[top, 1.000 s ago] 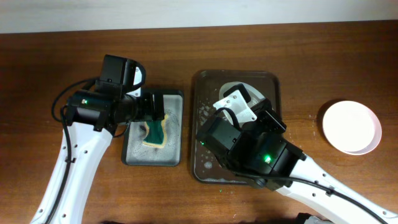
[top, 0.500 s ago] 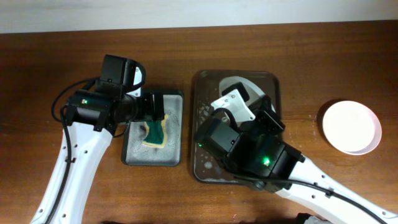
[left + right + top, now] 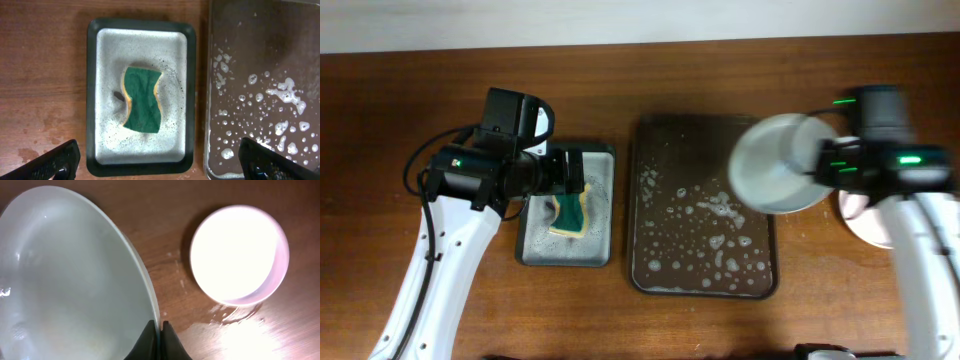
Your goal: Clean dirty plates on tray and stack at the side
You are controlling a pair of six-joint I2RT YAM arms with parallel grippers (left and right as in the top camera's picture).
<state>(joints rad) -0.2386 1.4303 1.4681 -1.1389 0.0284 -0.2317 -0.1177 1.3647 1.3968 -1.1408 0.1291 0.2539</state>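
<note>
With the tray plateless, a wet plate is being held clamped in the right pincer near the pinkish plate at the worktop's right edge, awaiting stacking, left pincer apart.

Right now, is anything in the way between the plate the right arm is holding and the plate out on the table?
Nothing visible. The right gripper pinches the held plate by its rim, and only bare wet table lies between it and the pinkish plate.
</note>
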